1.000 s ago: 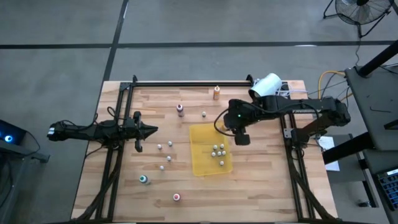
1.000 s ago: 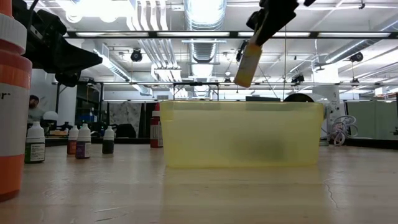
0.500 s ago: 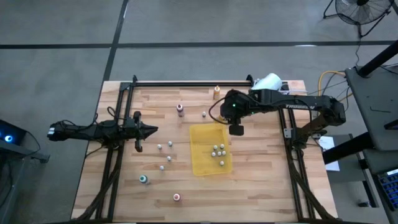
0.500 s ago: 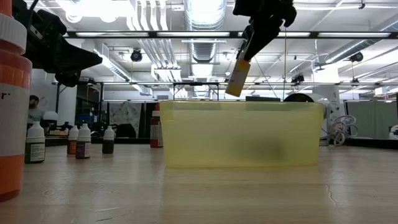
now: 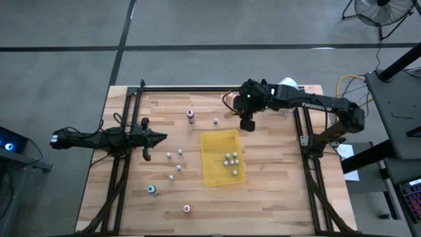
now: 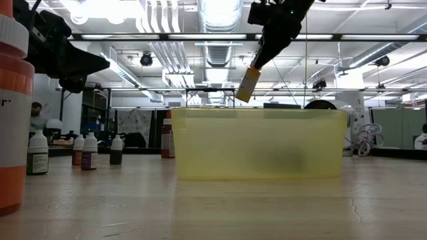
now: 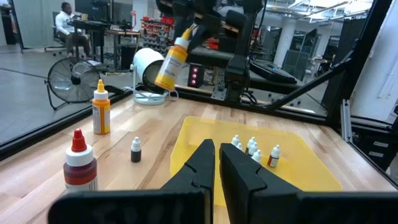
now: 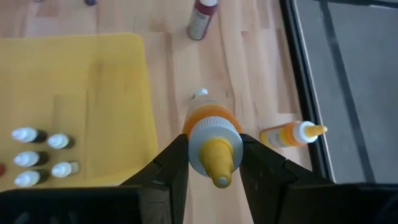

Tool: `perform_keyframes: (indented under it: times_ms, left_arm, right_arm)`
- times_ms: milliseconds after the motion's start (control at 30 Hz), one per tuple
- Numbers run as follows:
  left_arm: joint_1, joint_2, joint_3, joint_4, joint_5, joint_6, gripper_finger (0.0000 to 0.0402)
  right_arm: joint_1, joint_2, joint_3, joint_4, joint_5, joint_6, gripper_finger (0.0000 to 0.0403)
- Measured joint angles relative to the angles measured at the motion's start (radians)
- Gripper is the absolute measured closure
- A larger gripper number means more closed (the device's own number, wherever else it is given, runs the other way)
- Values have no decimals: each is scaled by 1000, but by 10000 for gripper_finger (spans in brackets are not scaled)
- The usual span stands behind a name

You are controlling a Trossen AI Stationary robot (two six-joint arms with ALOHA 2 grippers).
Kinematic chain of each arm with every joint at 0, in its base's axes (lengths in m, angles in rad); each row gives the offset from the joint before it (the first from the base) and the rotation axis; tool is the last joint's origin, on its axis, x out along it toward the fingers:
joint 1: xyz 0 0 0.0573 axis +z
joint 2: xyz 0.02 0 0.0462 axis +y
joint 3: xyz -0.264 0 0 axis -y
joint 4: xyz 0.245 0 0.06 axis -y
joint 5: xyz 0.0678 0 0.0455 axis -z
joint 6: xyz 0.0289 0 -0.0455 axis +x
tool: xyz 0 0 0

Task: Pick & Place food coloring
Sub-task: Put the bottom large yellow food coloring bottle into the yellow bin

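Observation:
A food coloring bottle (image 6: 247, 84) with an orange-yellow body and a yellow cap hangs in the air past the far edge of the flat yellow tray (image 5: 217, 141), with my right gripper (image 5: 247, 124) shut on it. Several small whitish bottles (image 5: 231, 159) stand in the tray. More bottles stand on the wood: a maroon one (image 5: 191, 116), an orange one (image 7: 101, 112), a teal-topped one (image 5: 152, 190), a pink-topped one (image 5: 187, 209) and small ones (image 5: 174, 155). My left gripper (image 5: 161, 137) waits shut and level at the table's left. My right gripper pinches the bottle's white shoulder, just under the yellow cap (image 8: 211, 132), between its two fingers (image 8: 171, 165). The fingers come from above, slanting down. The bottle is lifted clear and tilted, its base (image 6: 242, 95) pointing down below the fingers.
A white cylinder device (image 5: 287, 86) lies at the far right corner. Black frame rails (image 5: 197, 88) run along the far edge and both sides of the table. The wood near the front right is bare.
My right gripper has carried the bottle toward the table's far edge, from over the tray's far right corner to past the tray's far edge, tipping a little. The bottle stays lifted and tilted in the hold.

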Motion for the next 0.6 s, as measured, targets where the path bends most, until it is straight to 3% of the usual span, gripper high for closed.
perform_keyframes:
  times_ms: [300, 600]
  left_arm:
    - [0, 0, 0, 0, 0, 0, 402]
    - [0, 0, 0, 0, 0, 0, 402]
  right_arm:
    - [-19, 86, 47, -14, -4, 21, 294]
    - [12, 243, 268, -197, -9, 38, 294]
